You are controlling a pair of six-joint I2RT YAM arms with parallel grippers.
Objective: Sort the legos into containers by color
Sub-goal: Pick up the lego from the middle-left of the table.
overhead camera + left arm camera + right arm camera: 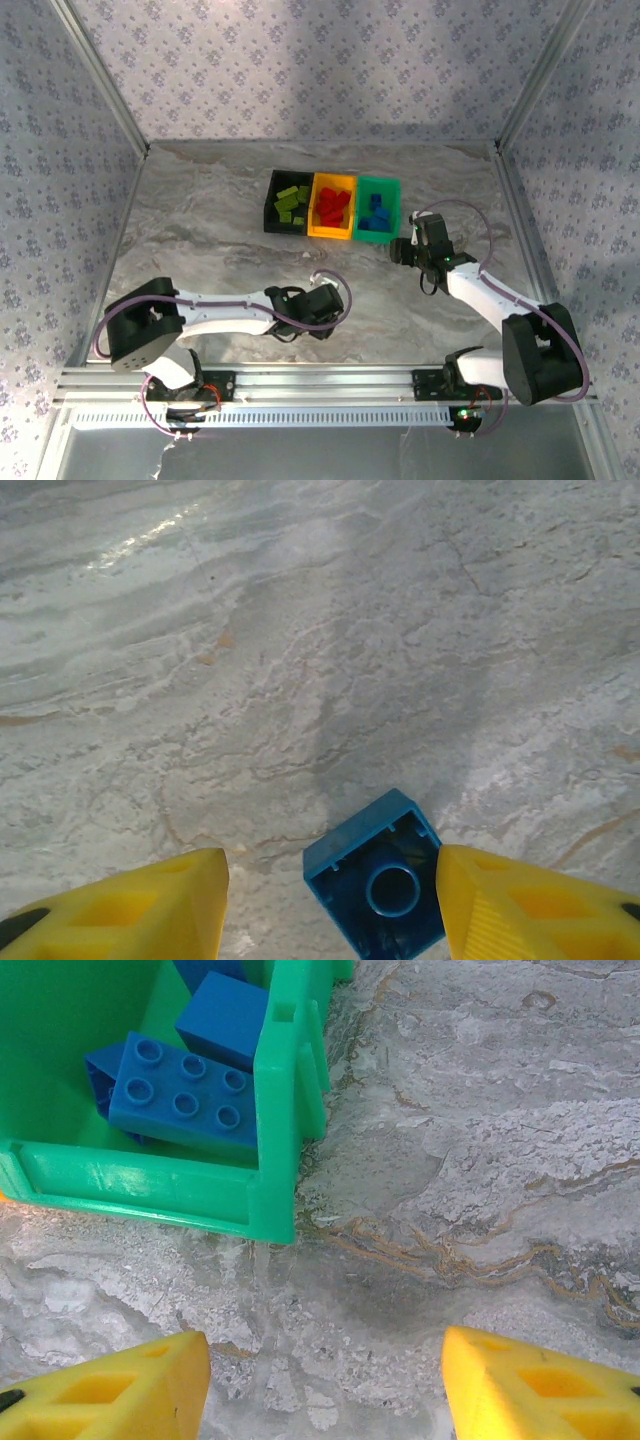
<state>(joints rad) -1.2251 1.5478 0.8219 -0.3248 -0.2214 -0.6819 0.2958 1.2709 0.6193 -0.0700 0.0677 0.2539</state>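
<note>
With the three bins loaded by color, the left fingers stand apart around a last visible blue brick on the desk, the right fingers apart, empty.

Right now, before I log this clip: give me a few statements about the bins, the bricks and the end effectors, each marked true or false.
1. The green bin holds blue bricks. True.
2. The right end effector is clamped on a red brick. False: its fingers stand apart over bare table, just off the green bin's corner, with nothing between them.
3. A blue brick lies between the fingers of the left end effector. True.
4. The black bin holds the red bricks. False: it holds lime green bricks; the red ones are in the orange-yellow bin.
</note>
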